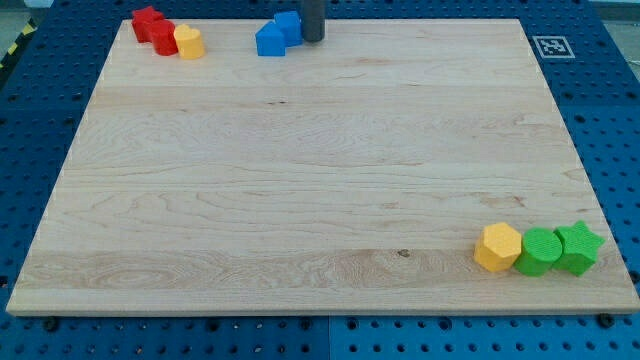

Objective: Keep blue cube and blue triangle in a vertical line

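Note:
The blue cube (289, 25) sits near the top edge of the wooden board (300, 190), a little left of centre. The blue triangle (269, 41) touches it on its lower left. The two blue blocks lie diagonally, the cube up and to the right of the triangle. My tip (313, 38) is the lower end of the dark rod coming down from the view's top. It stands right against the cube's right side.
A red star (146, 20), a red block (164, 38) and a yellow block (188, 42) cluster at the top left. A yellow hexagon (498, 247), a green round block (540, 251) and a green star (579, 246) line up at the bottom right.

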Robot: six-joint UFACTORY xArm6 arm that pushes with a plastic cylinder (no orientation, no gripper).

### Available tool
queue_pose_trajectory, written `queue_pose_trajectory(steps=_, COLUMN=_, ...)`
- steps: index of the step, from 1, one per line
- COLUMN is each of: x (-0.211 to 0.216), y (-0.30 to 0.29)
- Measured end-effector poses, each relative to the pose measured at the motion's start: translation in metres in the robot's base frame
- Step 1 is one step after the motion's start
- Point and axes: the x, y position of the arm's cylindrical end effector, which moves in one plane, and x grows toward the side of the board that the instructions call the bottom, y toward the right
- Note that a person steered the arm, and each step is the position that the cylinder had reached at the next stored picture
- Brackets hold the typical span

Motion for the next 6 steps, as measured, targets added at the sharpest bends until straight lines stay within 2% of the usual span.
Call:
queue_pose_trajectory(steps=4, x=0.003, y=-0.07)
queue_pose_trajectory(steps=5, x=0.016, y=-0.075)
queue_pose_trajectory(steps=6, x=0.046, y=-0.075)
